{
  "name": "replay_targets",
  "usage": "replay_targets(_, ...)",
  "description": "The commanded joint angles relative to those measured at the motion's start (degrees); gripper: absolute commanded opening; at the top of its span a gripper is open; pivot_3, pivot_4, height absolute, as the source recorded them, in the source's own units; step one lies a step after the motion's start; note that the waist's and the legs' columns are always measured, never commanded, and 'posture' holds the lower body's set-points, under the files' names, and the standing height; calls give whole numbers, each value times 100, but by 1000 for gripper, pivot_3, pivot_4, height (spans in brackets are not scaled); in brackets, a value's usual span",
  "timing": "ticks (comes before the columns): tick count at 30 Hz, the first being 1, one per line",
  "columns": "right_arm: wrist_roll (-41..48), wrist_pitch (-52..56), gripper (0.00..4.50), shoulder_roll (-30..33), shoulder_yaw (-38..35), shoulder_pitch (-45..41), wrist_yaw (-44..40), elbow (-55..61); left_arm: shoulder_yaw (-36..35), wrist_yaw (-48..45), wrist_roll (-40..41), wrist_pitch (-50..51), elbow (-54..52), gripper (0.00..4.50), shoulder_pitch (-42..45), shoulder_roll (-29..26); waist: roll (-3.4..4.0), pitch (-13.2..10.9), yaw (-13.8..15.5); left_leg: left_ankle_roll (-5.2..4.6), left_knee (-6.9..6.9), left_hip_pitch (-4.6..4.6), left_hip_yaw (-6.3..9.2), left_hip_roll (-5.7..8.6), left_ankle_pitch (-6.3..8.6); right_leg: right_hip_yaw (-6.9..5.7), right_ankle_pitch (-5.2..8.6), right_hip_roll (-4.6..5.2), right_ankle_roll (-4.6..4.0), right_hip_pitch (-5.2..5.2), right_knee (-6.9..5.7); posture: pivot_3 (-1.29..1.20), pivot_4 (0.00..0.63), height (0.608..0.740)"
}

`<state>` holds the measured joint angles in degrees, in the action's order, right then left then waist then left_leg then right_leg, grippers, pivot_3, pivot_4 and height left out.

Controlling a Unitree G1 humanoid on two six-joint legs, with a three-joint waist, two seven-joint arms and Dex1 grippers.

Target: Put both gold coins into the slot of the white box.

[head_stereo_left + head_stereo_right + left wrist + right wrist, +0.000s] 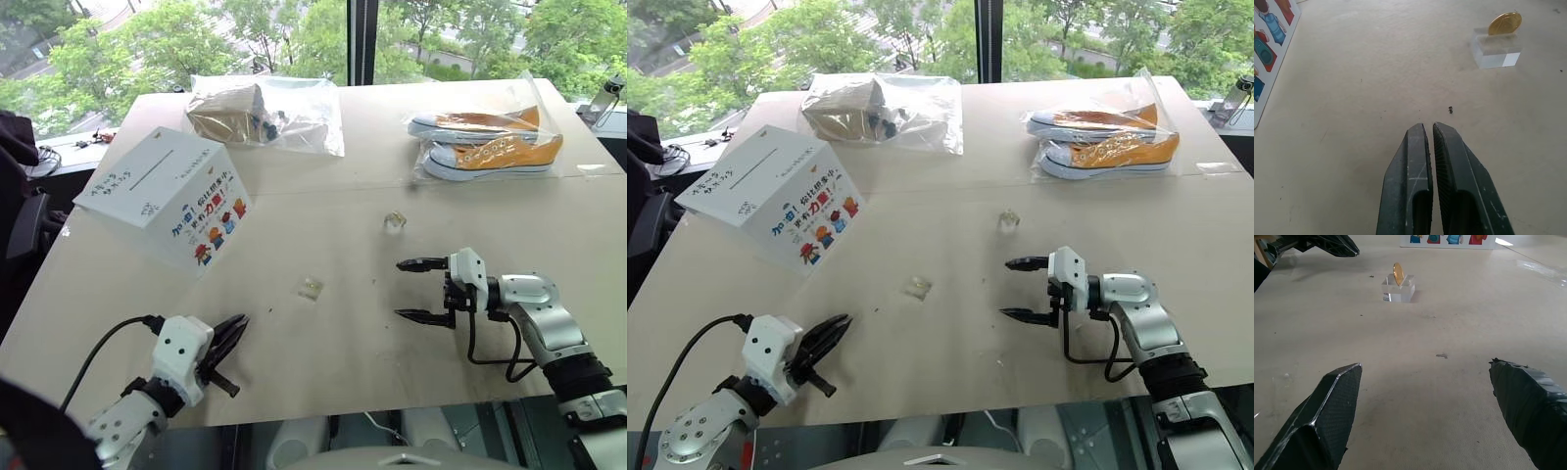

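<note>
The white box (167, 196) stands tilted at the table's left, its plain face and the thin dark slot (152, 168) turned up. One gold coin (1505, 23) stands on edge in a small clear block (311, 287) at mid-table, and the same coin (1398, 273) shows in the right wrist view. A second clear block (395, 221) lies farther back with a yellowish glint in it. My left gripper (241, 321) is shut and empty near the front edge, short of the near block. My right gripper (400, 289) is open, pointing left, to the right of that block.
A brown box in a clear plastic bag (265, 113) lies at the back of the table. A pair of orange sneakers in plastic (485, 142) sits at the back right. The table's front edge runs just under both grippers.
</note>
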<state>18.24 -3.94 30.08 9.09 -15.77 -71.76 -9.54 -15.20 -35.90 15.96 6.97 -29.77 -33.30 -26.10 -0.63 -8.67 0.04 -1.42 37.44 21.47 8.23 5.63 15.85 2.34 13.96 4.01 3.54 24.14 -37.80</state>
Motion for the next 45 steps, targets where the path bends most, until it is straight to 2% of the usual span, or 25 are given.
replay_targets(1, 33, -117, 4500, -43, -149, 61, 115, 90, 15, 13, 2, -171, 9, 244, 131, 6, 0, 0, 0, 0, 0, 0, 0, 0, 0, 0, 0, 0, 0, 0, 0, 0, 150, 740)
replay_targets(14, 198, -10, 4500, -196, -342, 126, 515, 145, 9, 21, 75, -140, 81, 244, 425, 15, 0, 0, 28, 1, 0, 0, 3, 0, -1, -1, 0, 0, 0, 0, -2, 0, 150, 740)
replay_targets(19, 341, 522, 4500, -671, -678, -279, 1476, 195, -220, -106, 550, 29, -7, 244, 770, -80, 1, 0, 10, 2, 0, -1, 1, 0, -2, -1, 0, -1, 0, 1, -3, 0, 150, 740)
replay_targets(22, 233, 771, 4500, -953, -760, -625, 2028, 11, -384, -143, 1173, 376, -173, 244, 1209, -209, 0, 0, -1, 9, 0, -2, 3, 0, -5, -2, -1, -2, 0, 2, -8, 0, 150, 740)
replay_targets(27, -331, 984, 4500, -1198, -683, -1198, 2970, -446, -367, -335, 1856, 910, -527, 244, 1769, -621, 1, 0, -36, 26, 0, -3, 2, 2, -15, -4, -1, -2, -1, 2, -9, 0, 150, 740)
replay_targets(31, -649, 1036, 4500, -1306, -590, -1419, 3326, -682, -246, -302, 1947, 1210, -733, 244, 2103, -898, 1, 0, -81, 26, -2, -1, -1, 3, -15, -1, -1, -3, -1, 7, -6, 0, 150, 740)
replay_targets(32, -685, 1053, 4241, -1340, -596, -1458, 3408, -730, -213, -288, 1898, 1248, -758, 219, 2163, -951, 2, 0, -97, 26, -3, -1, 0, 2, -15, -1, -1, -5, -1, 8, -6, 0, 150, 740)
replay_targets(34, -736, 1086, 3436, -1370, -588, -1510, 3451, -781, -167, -243, 1860, 1320, -802, 213, 2272, -996, 2, 0, -107, 26, -7, -1, -3, 1, -15, 4, -1, -8, -1, 13, -6, 0, 150, 740)
replay_targets(35, -769, 1115, 3321, -1364, -529, -1525, 3398, -786, -144, -212, 1857, 1359, -823, 213, 2334, -1006, 2, 0, -107, 26, -7, -1, -3, 0, -15, 4, -1, -9, -1, 14, -7, 0, 150, 740)
replay_targets(40, -928, 1175, 1061, -1359, -419, -1559, 3371, -790, -79, -133, 1807, 1496, -823, 213, 2542, -1075, 2, 0, -102, 26, -7, -1, -4, 0, -16, 5, -1, -9, -1, 14, -8, 0, 150, 740)
replay_targets(41, -935, 1193, 438, -1354, -414, -1563, 3362, -784, -72, -118, 1802, 1518, -818, 213, 2579, -1089, 2, 0, -102, 26, -7, -1, -4, 0, -16, 5, -1, -9, -1, 14, -8, 0, 150, 740)
replay_targets(42, -929, 1237, 82, -1359, -422, -1571, 3374, -769, -70, -108, 1801, 1540, -810, 213, 2612, -1101, 2, 0, -102, 26, -7, -1, -4, 1, -16, 5, -1, -9, -1, 14, -7, 0, 150, 740)
replay_targets(45, -901, 1299, 82, -1367, -465, -1585, 3405, -742, -54, -80, 1798, 1582, -823, 213, 2652, -1109, 3, 0, -103, 26, -7, -1, -4, 0, -16, 4, -1, -9, -1, 14, -8, 0, 150, 740)
